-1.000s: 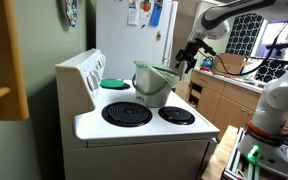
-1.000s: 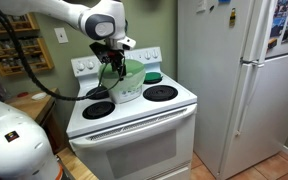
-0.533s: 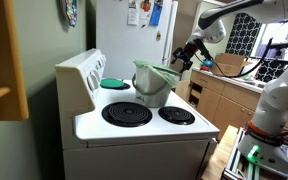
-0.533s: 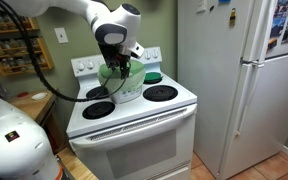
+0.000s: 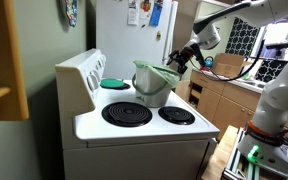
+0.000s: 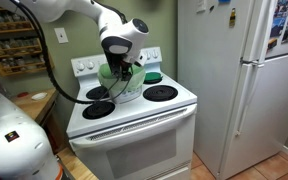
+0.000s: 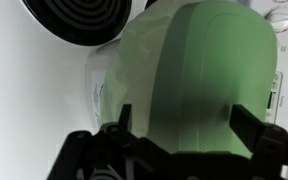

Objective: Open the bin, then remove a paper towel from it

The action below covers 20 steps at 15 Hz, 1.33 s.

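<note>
Opening the bin (image 5: 154, 88) is the step you are on, as I judge it. It sits on the stove (image 5: 134, 130) among the burners (image 5: 126, 114), with its green lid (image 5: 157, 70) over the mouth and no paper towel showing. Your gripper (image 5: 182, 60) hangs just beside the lid, its jaws spread wide with nothing between them. Next you need to catch the lid's edge and swing it up on its hinge without tipping the bin, which looks light. The wrist view fills with the lid (image 7: 199, 80) and shows both fingers (image 7: 249, 128) well apart, which the first exterior view also shows. Both exterior views, like the wrist view, place the bin (image 6: 130, 86) on the stove, and neither tells you whether the lid is fully down
</note>
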Available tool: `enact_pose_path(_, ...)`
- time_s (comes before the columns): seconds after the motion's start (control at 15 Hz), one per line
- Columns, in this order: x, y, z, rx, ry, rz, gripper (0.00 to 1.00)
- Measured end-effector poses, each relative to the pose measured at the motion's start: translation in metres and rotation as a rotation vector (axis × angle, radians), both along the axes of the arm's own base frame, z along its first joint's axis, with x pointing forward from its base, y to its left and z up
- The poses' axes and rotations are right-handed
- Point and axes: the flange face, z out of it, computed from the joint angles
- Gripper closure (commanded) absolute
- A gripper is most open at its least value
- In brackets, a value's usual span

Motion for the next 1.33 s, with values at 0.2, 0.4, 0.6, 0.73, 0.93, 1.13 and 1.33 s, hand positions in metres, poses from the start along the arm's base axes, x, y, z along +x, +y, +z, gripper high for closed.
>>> enact_pose_path(0.2,0.004,-0.001,-0.008,0.040,-0.017,0.002,0.00)
enact_pose_path(0.4,0.007,0.000,-0.012,0.082,-0.040,-0.001,0.00)
enact_pose_path(0.6,0.008,-0.001,-0.011,0.108,-0.061,-0.005,0.00)
enact_pose_path(0.73,0.009,-0.003,-0.009,0.113,-0.071,-0.005,0.00)
enact_pose_path(0.93,0.011,-0.006,0.000,0.114,-0.092,-0.005,0.00)
enact_pose_path(1.13,0.013,-0.009,0.013,0.116,-0.117,-0.006,0.00)
enact_pose_path(1.33,0.015,-0.010,0.024,0.124,-0.139,-0.012,0.00)
